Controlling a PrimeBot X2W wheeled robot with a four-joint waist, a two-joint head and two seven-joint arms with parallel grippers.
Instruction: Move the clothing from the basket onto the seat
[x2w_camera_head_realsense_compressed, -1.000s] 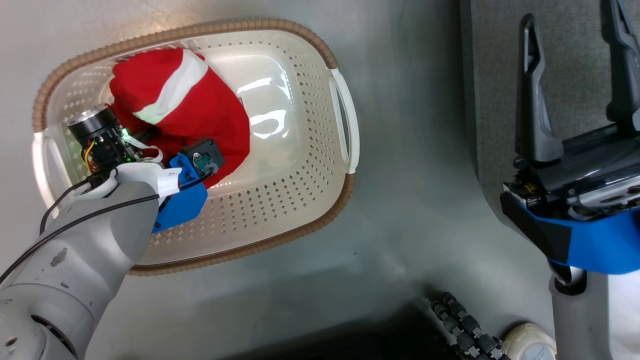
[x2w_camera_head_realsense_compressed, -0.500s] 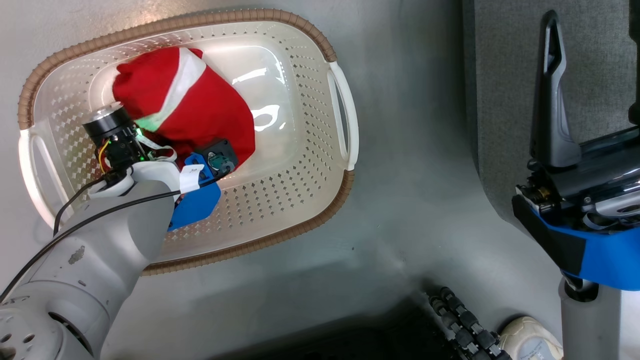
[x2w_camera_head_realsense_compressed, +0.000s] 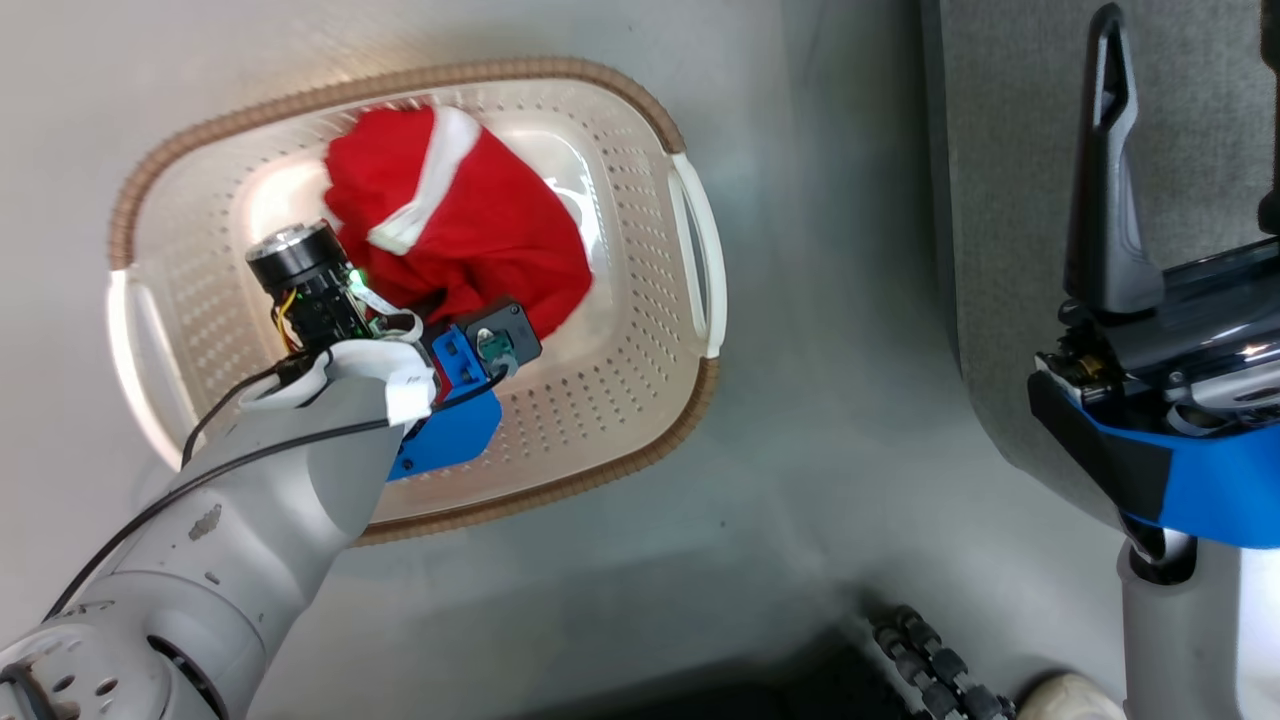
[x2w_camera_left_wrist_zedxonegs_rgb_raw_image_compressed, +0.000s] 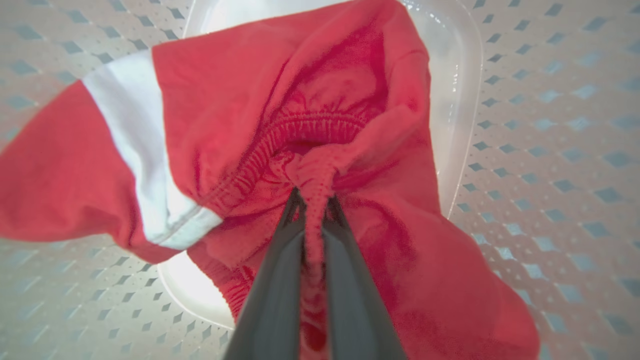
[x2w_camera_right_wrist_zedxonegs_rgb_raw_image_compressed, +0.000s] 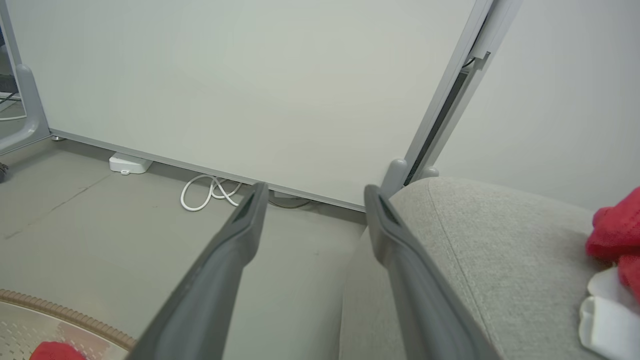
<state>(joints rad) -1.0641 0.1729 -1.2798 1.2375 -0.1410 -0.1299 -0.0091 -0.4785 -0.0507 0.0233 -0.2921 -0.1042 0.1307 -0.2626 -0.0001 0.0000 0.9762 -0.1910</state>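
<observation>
A red piece of clothing (x2w_camera_head_realsense_compressed: 480, 230) with a white stripe lies bunched in the cream perforated basket (x2w_camera_head_realsense_compressed: 600, 440) on the floor. My left gripper (x2w_camera_left_wrist_zedxonegs_rgb_raw_image_compressed: 312, 195) reaches down into the basket and is shut on a fold of the red fabric beside its elastic waistband; the fabric (x2w_camera_left_wrist_zedxonegs_rgb_raw_image_compressed: 350, 100) puckers around the two dark fingers. My right gripper (x2w_camera_head_realsense_compressed: 1190, 150) hangs open and holds nothing, over the edge of the grey seat (x2w_camera_head_realsense_compressed: 1000, 150). In the right wrist view its fingers (x2w_camera_right_wrist_zedxonegs_rgb_raw_image_compressed: 250, 220) point toward the wall, and more red clothing (x2w_camera_right_wrist_zedxonegs_rgb_raw_image_compressed: 615, 235) with a white part lies on the seat (x2w_camera_right_wrist_zedxonegs_rgb_raw_image_compressed: 475, 250).
The basket stands on a smooth grey floor (x2w_camera_head_realsense_compressed: 820, 420), left of the seat's rounded corner. A black ribbed part (x2w_camera_head_realsense_compressed: 930, 660) of my base shows at the bottom. A white cable (x2w_camera_right_wrist_zedxonegs_rgb_raw_image_compressed: 205, 192) and a small white box (x2w_camera_right_wrist_zedxonegs_rgb_raw_image_compressed: 130, 163) lie by the wall panel.
My left gripper has closed on the red clothing, and the garment has bunched up and shifted right in the basket. The head camera has shifted slightly. The right gripper stays open.
</observation>
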